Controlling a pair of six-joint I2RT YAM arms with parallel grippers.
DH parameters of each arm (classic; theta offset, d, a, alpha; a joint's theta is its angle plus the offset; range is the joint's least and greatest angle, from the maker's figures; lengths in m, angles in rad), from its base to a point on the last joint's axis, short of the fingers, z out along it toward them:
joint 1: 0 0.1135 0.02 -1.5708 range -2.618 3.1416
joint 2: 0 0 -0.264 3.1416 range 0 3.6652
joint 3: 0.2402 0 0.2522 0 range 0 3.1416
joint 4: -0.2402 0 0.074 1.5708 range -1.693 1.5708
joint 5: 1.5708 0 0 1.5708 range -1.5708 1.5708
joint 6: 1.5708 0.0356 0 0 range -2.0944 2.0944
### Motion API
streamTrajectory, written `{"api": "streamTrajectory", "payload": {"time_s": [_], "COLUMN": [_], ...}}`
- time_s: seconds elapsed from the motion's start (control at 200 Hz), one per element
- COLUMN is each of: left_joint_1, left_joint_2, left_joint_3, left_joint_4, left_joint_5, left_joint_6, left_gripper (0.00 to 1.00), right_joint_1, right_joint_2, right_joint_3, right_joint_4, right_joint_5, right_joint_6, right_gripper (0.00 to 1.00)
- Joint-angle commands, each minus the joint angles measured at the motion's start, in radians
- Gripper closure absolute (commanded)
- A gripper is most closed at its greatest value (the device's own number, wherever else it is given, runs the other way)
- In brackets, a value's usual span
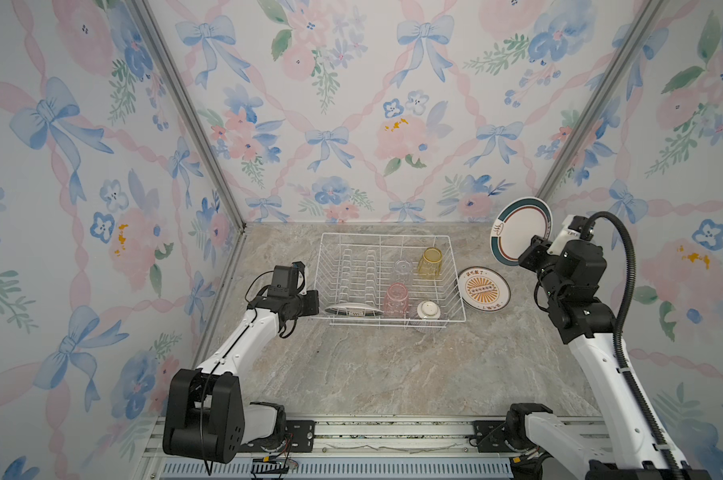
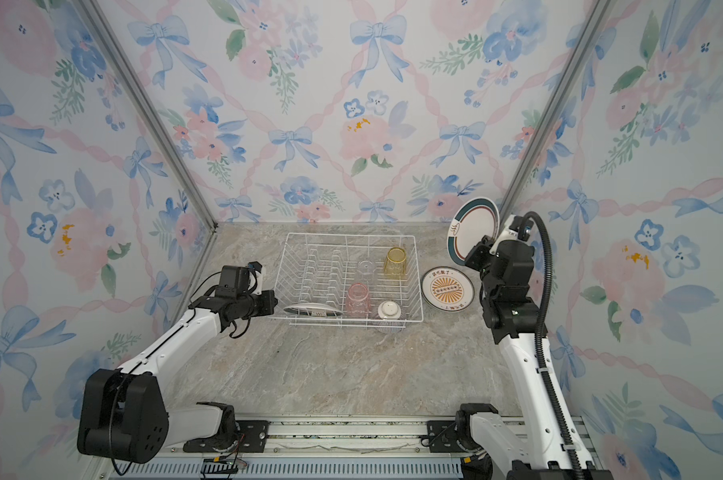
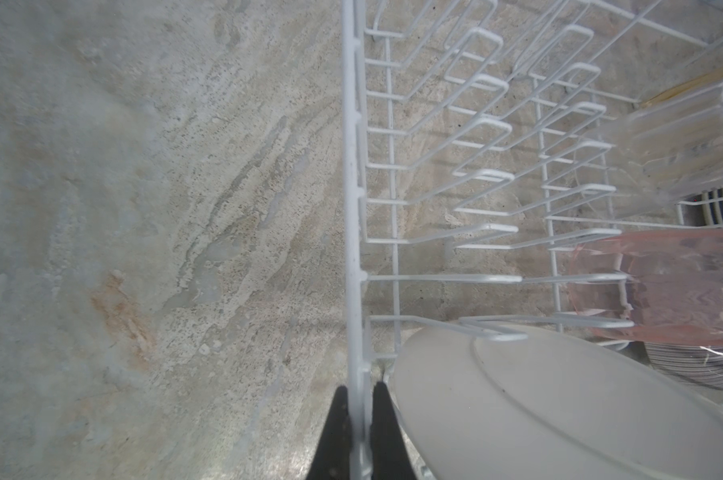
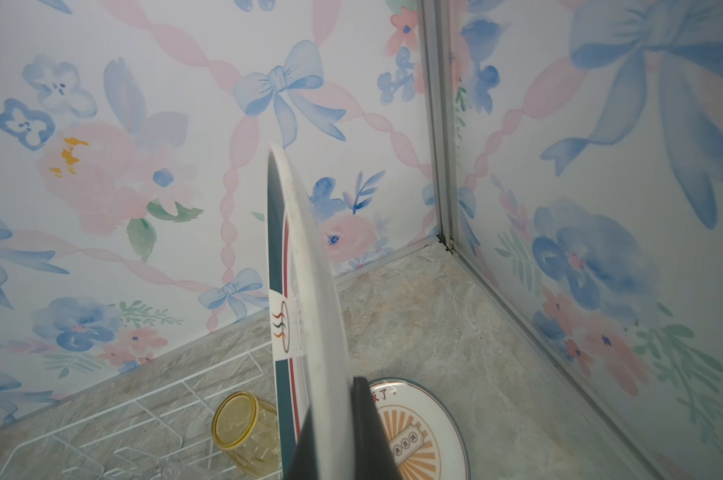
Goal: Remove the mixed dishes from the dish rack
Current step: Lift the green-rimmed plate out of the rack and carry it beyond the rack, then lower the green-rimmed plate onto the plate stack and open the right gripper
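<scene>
The left wrist view shows what the top views hide. The left fingers pinch the thin side wire of the rack, one finger outside and one inside. Just beside the inside finger a leaning plate rests in the rack with its white back showing. In both top views it is only a thin sliver, with its long side along the rack's near wall.

The right wrist view shows the right fingers pinch the rim of a green-edged plate. It stands on edge in the air, and its face turns toward the rack. Below these fingers a flat plate lies on the table, just beside the rack.

The pink cup, clear cup, yellow cup and bowl sit in the rack. The corner walls are close behind the raised plate. The table in front of the rack is open.
</scene>
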Motion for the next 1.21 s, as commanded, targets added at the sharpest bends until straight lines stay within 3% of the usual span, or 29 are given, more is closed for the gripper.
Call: {"api": "streamTrajectory", "payload": {"time_s": [0.0, 0.13, 0.27, 0.525, 0.74, 1.2], "left_joint_1": [-0.021, -0.022, -0.024, -0.024, -0.026, -0.028], "left_joint_2": [0.006, 0.012, 0.011, 0.019, 0.038, 0.033], "left_joint_3": [0.026, 0.034, 0.037, 0.038, 0.048, 0.039], "left_joint_4": [-0.022, -0.022, -0.024, -0.024, -0.024, -0.024], "left_joint_5": [0.063, 0.071, 0.069, 0.063, 0.064, 0.061], "left_joint_6": [0.032, 0.033, 0.035, 0.035, 0.032, 0.032], "left_gripper": [0.93, 0.93, 0.93, 0.93, 0.93, 0.93], "right_joint_1": [-0.172, -0.334, -0.360, -0.334, -0.294, -0.253], "right_joint_2": [-0.006, 0.086, 0.205, 0.346, 0.455, 0.533], "right_joint_3": [-0.064, -0.186, -0.258, -0.252, -0.283, -0.283], "right_joint_4": [-0.012, 0.116, 0.235, 0.208, 0.286, 0.277], "right_joint_5": [-0.238, -0.476, -0.603, -0.632, -0.648, -0.637], "right_joint_6": [0.235, 0.403, 0.485, 0.396, 0.406, 0.382], "right_gripper": [1.00, 1.00, 1.00, 1.00, 1.00, 1.00]}}
